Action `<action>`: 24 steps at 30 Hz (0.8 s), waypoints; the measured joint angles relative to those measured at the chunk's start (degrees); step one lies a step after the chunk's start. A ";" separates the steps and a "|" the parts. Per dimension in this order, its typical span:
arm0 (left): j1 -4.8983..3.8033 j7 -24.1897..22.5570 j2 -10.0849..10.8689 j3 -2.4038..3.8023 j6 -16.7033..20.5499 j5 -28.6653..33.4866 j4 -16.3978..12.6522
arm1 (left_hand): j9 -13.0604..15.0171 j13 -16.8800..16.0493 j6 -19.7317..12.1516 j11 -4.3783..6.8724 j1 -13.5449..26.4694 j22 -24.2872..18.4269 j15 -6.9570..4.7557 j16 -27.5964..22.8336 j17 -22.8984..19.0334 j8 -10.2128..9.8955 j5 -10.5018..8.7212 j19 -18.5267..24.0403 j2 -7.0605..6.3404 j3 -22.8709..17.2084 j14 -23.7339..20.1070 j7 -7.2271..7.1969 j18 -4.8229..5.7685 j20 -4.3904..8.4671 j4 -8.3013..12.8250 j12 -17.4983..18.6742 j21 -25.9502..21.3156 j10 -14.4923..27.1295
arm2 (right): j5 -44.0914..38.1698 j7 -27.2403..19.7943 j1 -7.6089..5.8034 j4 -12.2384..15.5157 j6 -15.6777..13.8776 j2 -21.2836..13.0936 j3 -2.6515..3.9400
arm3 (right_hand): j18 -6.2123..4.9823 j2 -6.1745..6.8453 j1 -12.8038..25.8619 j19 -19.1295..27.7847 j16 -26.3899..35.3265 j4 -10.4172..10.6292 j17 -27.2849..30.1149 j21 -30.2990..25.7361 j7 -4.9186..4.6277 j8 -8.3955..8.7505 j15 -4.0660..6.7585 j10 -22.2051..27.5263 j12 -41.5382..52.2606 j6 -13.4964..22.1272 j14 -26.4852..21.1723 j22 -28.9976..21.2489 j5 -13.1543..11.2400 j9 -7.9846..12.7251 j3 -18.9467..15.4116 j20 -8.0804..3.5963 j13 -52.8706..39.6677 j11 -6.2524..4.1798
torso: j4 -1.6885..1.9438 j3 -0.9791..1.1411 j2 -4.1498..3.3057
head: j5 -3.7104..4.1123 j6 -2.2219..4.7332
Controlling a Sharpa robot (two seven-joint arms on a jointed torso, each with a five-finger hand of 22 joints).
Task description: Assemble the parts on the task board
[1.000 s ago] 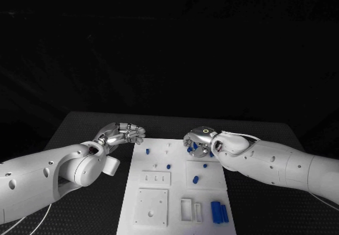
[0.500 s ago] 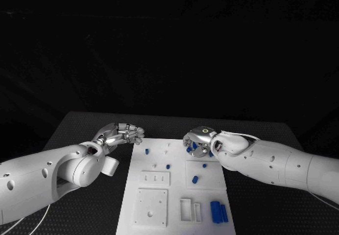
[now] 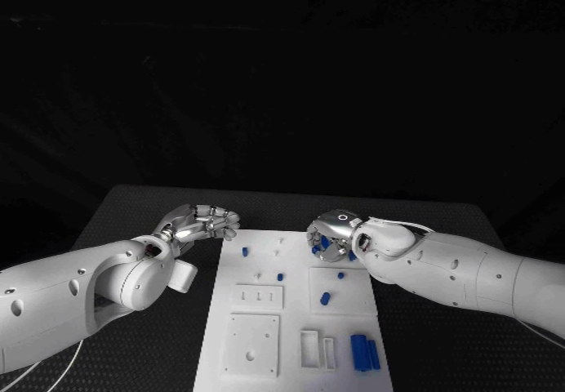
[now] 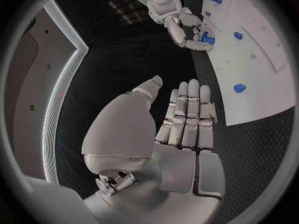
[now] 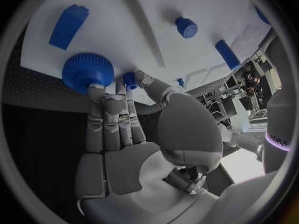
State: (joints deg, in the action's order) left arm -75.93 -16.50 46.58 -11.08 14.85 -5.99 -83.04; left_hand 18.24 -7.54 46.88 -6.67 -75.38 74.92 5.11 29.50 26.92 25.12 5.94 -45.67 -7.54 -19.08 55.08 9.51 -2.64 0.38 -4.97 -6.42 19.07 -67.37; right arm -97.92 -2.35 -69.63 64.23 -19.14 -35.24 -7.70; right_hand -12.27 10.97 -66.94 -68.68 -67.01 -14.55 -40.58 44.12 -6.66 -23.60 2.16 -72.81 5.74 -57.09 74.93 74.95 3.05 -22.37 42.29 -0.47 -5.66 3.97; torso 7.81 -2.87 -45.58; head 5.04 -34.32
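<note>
The white task board (image 3: 297,268) lies in the middle of the table. My right hand (image 3: 333,237) is over its far right corner. In the right wrist view its thumb and a finger pinch a small blue toothed part (image 5: 129,78), and another fingertip touches a large blue gear (image 5: 87,72) on the board (image 5: 124,15). My left hand (image 3: 200,222) hovers just off the board's far left corner. The left wrist view shows this hand (image 4: 181,129) holding nothing, fingers straight, thumb apart. That view also shows the right hand (image 4: 184,30) at a blue part (image 4: 207,37).
Small blue pegs (image 3: 245,252) (image 3: 280,278) (image 3: 325,300) stand on the board. Two blue bars (image 3: 364,353) and a white frame (image 3: 311,349) lie at its near right. A blue block (image 5: 69,19) and a peg (image 5: 186,27) lie beyond the right fingers.
</note>
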 measured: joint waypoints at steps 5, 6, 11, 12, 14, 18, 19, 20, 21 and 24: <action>0.00 0.02 -0.01 0.00 -0.03 0.09 0.05 | 0.02 -0.05 0.00 0.00 0.00 0.00 0.00 0.00 0.00 0.00 0.00 0.00 0.00 0.00 0.00 0.00 0.00 0.00 0.00 0.00 0.00 0.00 | -0.41 0.00 0.00 0.08 -0.02 -0.02 0.00 | 0.02 -0.60 0.23 -0.01 -0.39 0.56 -0.24 0.54 0.42 -0.43 0.22 -0.88 0.17 -1.04 -0.23 0.00 -0.18 -0.50 1.29 -0.02 -0.73 -0.38 | 0.00 0.01 -0.01 | 0.03 -0.01; 0.00 0.03 -0.01 0.00 -0.04 0.10 0.05 | 0.02 -0.05 0.00 0.00 0.00 0.00 0.00 0.00 0.00 0.00 0.00 0.00 0.00 0.00 0.00 0.00 0.00 0.00 0.00 0.00 0.00 0.00 | -0.48 0.00 0.00 0.09 -0.04 -0.02 0.00 | 0.03 -0.69 0.20 -0.02 -0.39 0.55 -0.24 0.74 0.42 -0.55 0.31 -1.03 0.17 -1.03 -0.32 0.00 -0.22 -0.58 1.53 -0.02 -0.73 -0.40 | -0.01 0.01 -0.01 | 0.04 -0.01; 0.00 0.05 -0.05 0.00 -0.06 0.14 0.10 | 0.02 -0.05 0.00 0.00 0.00 -0.01 0.00 0.00 0.02 0.00 0.00 0.00 0.00 0.00 0.00 0.00 0.00 0.00 0.00 0.00 0.00 0.00 | -0.81 0.24 0.05 0.47 -0.44 -0.02 -0.06 | 0.05 -1.14 0.19 -0.06 -0.61 0.55 -0.36 1.19 0.68 -0.96 0.70 -1.65 0.39 -1.30 -0.36 -0.01 -0.40 -1.30 2.15 -0.06 -0.74 -1.00 | -0.02 0.02 -0.03 | 0.04 0.03; 0.00 0.05 -0.06 0.01 -0.07 0.15 0.10 | 0.01 -0.05 0.00 0.00 0.00 -0.01 0.00 0.00 0.05 0.00 0.00 0.00 0.00 0.00 0.00 0.00 0.01 0.00 0.00 0.00 0.00 0.00 | -0.86 0.32 0.09 0.68 -0.53 -0.01 -0.08 | 0.05 -1.20 0.13 -0.06 -0.61 0.55 -0.41 1.35 0.74 -0.96 0.70 -1.75 0.46 -1.35 -0.36 -0.01 -0.44 -1.37 2.15 -0.06 -0.74 -1.10 | -0.02 0.02 -0.03 | 0.04 0.07; 0.00 0.06 -0.07 0.01 -0.07 0.15 0.10 | 0.01 -0.04 0.00 0.00 0.00 -0.01 0.00 0.00 0.05 0.00 0.00 0.00 0.00 0.00 0.00 0.00 0.01 0.00 0.00 0.00 0.00 0.00 | -0.98 0.56 0.18 1.41 -0.82 -0.07 -0.13 | 0.05 -1.21 0.12 -0.07 -0.61 0.39 -0.43 1.56 0.79 -1.02 0.72 -1.96 0.58 -1.64 -0.36 -0.01 -0.61 -1.57 2.32 -0.07 -0.74 -1.30 | -0.02 0.01 -0.03 | 0.05 0.09; 0.00 0.07 -0.06 0.01 -0.08 0.16 0.09 | 0.01 -0.04 0.00 0.00 0.00 -0.01 0.00 0.00 0.05 0.00 0.00 0.00 0.00 0.00 0.00 0.00 0.01 0.00 0.00 0.00 0.00 0.00 | -1.19 1.06 0.17 2.78 -1.41 -0.36 0.01 | 0.05 -1.21 0.12 0.04 -0.61 0.31 -0.43 1.57 0.83 -1.30 0.73 -1.97 0.58 -1.90 -0.37 -0.01 -0.62 -1.79 2.39 -0.21 -0.75 -1.31 | -0.02 -0.02 -0.03 | 0.05 0.16; 0.00 0.08 -0.06 0.01 -0.08 0.17 0.09 | 0.01 -0.04 0.00 0.00 0.00 -0.01 0.00 0.00 0.05 0.00 0.00 0.00 0.00 0.00 0.00 0.00 0.00 0.00 0.00 0.00 0.00 0.00 | -1.24 1.26 0.08 3.04 -1.65 -0.37 0.12 | 0.05 -1.21 0.11 0.13 -0.61 0.31 -0.43 1.69 0.91 -1.30 0.82 -2.16 0.58 -2.01 -0.46 -0.01 -0.65 -1.80 2.39 -0.29 -0.75 -1.51 | -0.02 -0.04 -0.03 | 0.05 0.19; 0.00 0.08 -0.06 0.01 -0.08 0.17 0.09 | 0.02 -0.04 0.00 0.00 0.00 -0.01 0.00 0.00 0.05 0.00 0.00 0.00 0.00 0.00 0.00 0.00 0.01 0.00 0.00 0.00 0.00 0.00 | -1.30 1.40 0.00 3.22 -1.86 -0.34 0.21 | 0.07 -1.22 0.11 0.13 -0.61 0.31 -0.43 1.79 0.88 -1.30 0.84 -2.17 0.58 -2.08 -0.48 -0.01 -0.66 -1.91 2.39 -0.30 -0.75 -1.50 | -0.02 -0.04 -0.02 | 0.04 0.22; 0.00 0.08 -0.06 0.01 -0.08 0.17 0.09 | 0.04 -0.04 0.00 0.00 0.00 -0.01 0.00 0.00 0.05 0.00 0.00 0.00 0.00 0.00 0.00 0.00 0.01 0.00 0.00 0.00 0.00 0.00 | -1.36 1.57 -0.07 3.36 -2.09 -0.28 0.31 | 0.08 -1.22 0.11 0.14 -0.61 0.31 -0.42 1.79 0.88 -1.30 0.91 -2.17 0.58 -2.08 -0.55 -0.01 -0.67 -1.98 2.39 -0.30 -0.75 -1.51 | -0.02 -0.08 -0.02 | 0.03 0.25; 0.00 0.09 -0.07 0.01 -0.08 0.18 0.09 | 0.06 -0.04 0.00 0.00 0.00 -0.01 0.00 0.00 0.05 0.00 0.00 0.00 0.00 0.00 0.00 0.00 0.01 0.00 0.00 0.22 0.00 0.00 | -1.57 2.15 -0.22 3.74 -3.06 0.19 0.57 | 0.21 -1.22 0.11 0.14 -0.61 0.31 -0.42 1.79 0.88 -1.30 0.91 -2.17 0.58 -2.08 -0.55 -0.02 -0.67 -2.10 2.39 -0.30 -0.75 -1.51 | -0.01 -0.11 0.01 | 0.02 0.41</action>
State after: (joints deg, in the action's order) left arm -75.93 -16.41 46.52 -11.07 14.77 -5.81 -82.95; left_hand 18.30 -7.58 46.88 -6.66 -75.38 74.91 5.11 29.50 26.97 25.12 5.94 -45.67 -7.54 -19.08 55.08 9.51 -2.63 0.38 -4.97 -6.19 19.07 -67.37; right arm -99.49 -0.19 -69.85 67.97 -22.20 -35.05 -7.13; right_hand -12.06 9.75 -66.83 -68.54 -67.63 -14.24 -41.00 45.92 -5.79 -24.90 3.07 -74.98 6.32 -59.17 74.38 74.93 2.38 -24.47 44.68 -0.77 -6.41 2.47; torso 7.80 -2.98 -45.57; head 5.05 -33.91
